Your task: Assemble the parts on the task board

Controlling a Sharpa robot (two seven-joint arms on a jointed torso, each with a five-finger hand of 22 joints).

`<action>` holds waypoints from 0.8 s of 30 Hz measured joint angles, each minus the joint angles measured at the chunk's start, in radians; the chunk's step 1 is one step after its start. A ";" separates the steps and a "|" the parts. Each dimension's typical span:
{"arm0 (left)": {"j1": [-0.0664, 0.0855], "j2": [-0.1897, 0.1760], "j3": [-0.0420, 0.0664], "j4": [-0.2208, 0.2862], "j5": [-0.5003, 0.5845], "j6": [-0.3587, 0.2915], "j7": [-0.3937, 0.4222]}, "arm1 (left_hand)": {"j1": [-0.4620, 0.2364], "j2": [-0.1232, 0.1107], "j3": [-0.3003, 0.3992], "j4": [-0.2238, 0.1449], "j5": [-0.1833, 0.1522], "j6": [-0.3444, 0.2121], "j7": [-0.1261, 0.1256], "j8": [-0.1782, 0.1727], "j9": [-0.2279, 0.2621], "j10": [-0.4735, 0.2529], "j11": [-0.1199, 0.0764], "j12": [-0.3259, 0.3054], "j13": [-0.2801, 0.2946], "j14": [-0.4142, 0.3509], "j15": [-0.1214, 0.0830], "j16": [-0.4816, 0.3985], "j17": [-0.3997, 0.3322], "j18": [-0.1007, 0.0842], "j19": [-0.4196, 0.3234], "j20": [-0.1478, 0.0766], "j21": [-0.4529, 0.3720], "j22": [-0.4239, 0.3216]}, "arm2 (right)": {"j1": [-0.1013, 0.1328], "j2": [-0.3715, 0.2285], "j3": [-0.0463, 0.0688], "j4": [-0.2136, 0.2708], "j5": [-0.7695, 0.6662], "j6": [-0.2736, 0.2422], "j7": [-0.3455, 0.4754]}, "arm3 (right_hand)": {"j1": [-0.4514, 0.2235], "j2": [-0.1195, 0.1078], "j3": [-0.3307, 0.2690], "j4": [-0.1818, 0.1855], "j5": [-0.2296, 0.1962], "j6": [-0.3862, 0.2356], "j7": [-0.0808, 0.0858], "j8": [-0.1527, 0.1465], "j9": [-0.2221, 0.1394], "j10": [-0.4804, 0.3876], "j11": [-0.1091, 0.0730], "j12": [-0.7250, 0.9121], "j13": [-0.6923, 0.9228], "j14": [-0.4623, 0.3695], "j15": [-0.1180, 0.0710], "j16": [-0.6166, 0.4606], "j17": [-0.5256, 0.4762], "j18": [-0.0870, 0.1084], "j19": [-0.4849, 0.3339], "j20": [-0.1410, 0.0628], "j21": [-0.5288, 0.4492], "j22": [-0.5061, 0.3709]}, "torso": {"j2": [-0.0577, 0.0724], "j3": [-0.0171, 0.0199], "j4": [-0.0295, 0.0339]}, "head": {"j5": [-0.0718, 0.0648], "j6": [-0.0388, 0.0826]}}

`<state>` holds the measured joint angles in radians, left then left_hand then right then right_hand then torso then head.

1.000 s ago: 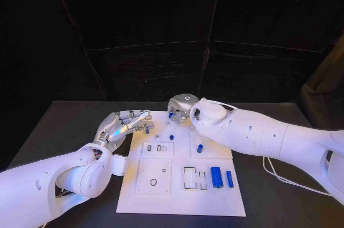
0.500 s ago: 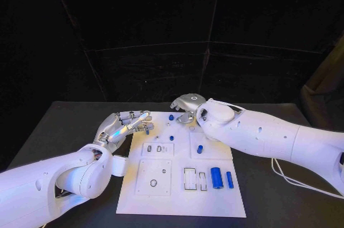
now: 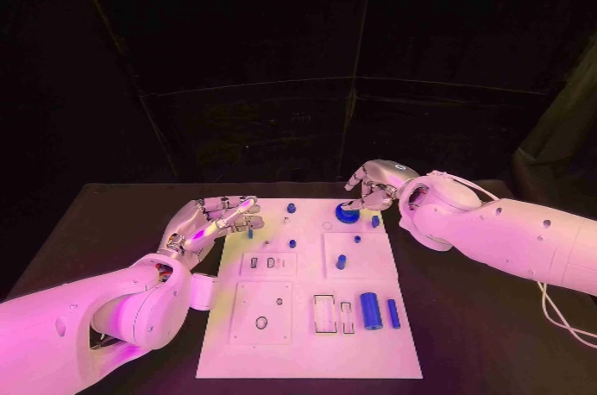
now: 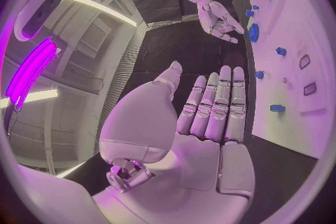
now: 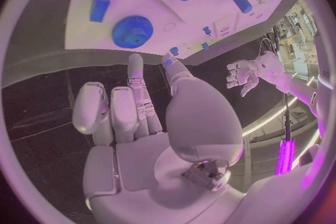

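- The task board (image 3: 311,326) is a white plate lying lengthwise in the middle of the black table (image 3: 75,231), running away from the robot.
- On its near half, toward the right, a large blue cylinder (image 3: 371,310) and a thin blue pin (image 3: 393,313) lie side by side, just beside two narrow rectangular slots (image 3: 326,313).
- Left of the slots sits a square panel with a small oval hole (image 3: 261,322).
- Further up, a short blue peg (image 3: 341,261) lies on the board's right half, with a smaller blue piece (image 3: 292,243) beyond it near the middle.
- The left hand (image 3: 211,220) hovers at the board's left edge, about halfway up, fingers straight and close together, thumb apart; it holds nothing, as the left wrist view (image 4: 210,117) shows.
- At the far right of the board lies a blue gear (image 3: 347,214), seen flat and toothed in the right wrist view (image 5: 131,31), with a small blue block (image 5: 99,4) near it.
- The right hand (image 3: 376,184) hovers at the board's far right corner, just above and beside the gear; its fingers are loosely curled and apart, gripping nothing (image 5: 129,112).
- A small blue stud (image 3: 292,208) stands at the far edge, left of the gear.
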<state>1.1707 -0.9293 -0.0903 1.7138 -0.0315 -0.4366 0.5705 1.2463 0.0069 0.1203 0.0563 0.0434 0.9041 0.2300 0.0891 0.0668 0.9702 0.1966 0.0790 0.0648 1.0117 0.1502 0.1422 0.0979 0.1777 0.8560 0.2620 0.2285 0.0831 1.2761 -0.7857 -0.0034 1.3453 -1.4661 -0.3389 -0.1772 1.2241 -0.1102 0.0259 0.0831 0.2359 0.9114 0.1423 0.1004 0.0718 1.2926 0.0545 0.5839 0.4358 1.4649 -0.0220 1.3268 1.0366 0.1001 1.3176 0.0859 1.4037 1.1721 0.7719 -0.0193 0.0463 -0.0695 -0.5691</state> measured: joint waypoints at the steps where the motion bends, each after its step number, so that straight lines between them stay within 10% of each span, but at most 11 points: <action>1: 0.000 0.000 0.000 0.000 0.000 0.000 0.000 | 0.000 0.000 0.000 0.000 0.000 0.000 0.000 0.000 0.000 0.000 0.000 0.000 0.000 0.000 0.000 0.000 0.000 0.000 0.000 0.000 0.000 -0.001 | 0.000 -0.008 0.001 0.001 0.017 0.006 -0.004 | 0.008 0.001 -0.040 0.040 0.002 -0.015 0.006 0.000 0.000 -0.017 0.004 0.075 0.084 0.000 0.000 0.022 0.035 -0.009 0.004 0.004 0.002 0.007 | 0.000 0.0011 -0.0018 | 0.000 0.000; 8: 0.000 0.006 0.000 -0.007 0.000 0.004 -0.001 | 0.000 0.000 0.000 0.000 0.000 0.000 0.000 0.000 0.000 0.000 0.000 0.000 0.000 0.000 0.000 -0.001 0.000 0.000 0.000 0.000 0.000 -0.001 | 0.000 -0.019 0.002 -0.022 0.090 0.061 -0.036 | 0.088 0.001 -0.142 0.151 0.013 -0.048 0.019 0.009 -0.001 -0.051 0.017 0.283 0.341 0.000 0.011 0.064 0.119 -0.016 0.002 0.013 0.004 0.013 | 0.000 0.0040 -0.0056 | -0.002 0.001; 24: -0.001 0.013 -0.001 -0.019 0.000 0.009 -0.003 | 0.005 0.005 0.003 -0.003 0.000 0.000 0.000 0.000 0.000 0.000 0.000 0.000 0.000 0.000 0.000 -0.004 0.000 0.000 0.000 0.000 -0.004 -0.002 | -0.001 0.048 0.003 -0.064 0.073 0.117 -0.055 | 0.170 0.038 -0.152 0.152 0.019 -0.042 0.013 0.044 -0.001 0.050 0.013 0.561 0.657 0.000 0.011 0.140 0.269 -0.015 0.016 0.016 0.021 0.052 | 0.001 0.0010 -0.0035 | -0.006 -0.012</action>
<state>1.1701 -0.9159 -0.0908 1.6948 -0.0317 -0.4276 0.5678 1.2512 0.0118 0.1230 0.0536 0.0434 0.9041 0.2300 0.0892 0.0668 0.9702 0.1966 0.0791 0.0648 1.0116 0.1502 0.1384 0.0976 0.1777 0.8560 0.2620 0.2246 0.0810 1.2756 -0.7379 -0.0006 1.2816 -1.3926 -0.2221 -0.2322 1.3937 -0.0721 -0.1263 0.2355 0.2547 0.8691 0.1554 0.1447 0.0705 1.3428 0.0677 1.1446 1.0930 1.4648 -0.0105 1.4669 1.3059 0.0849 1.3337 0.1019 1.4243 1.2246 0.7730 -0.0183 0.0429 -0.0757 -0.5812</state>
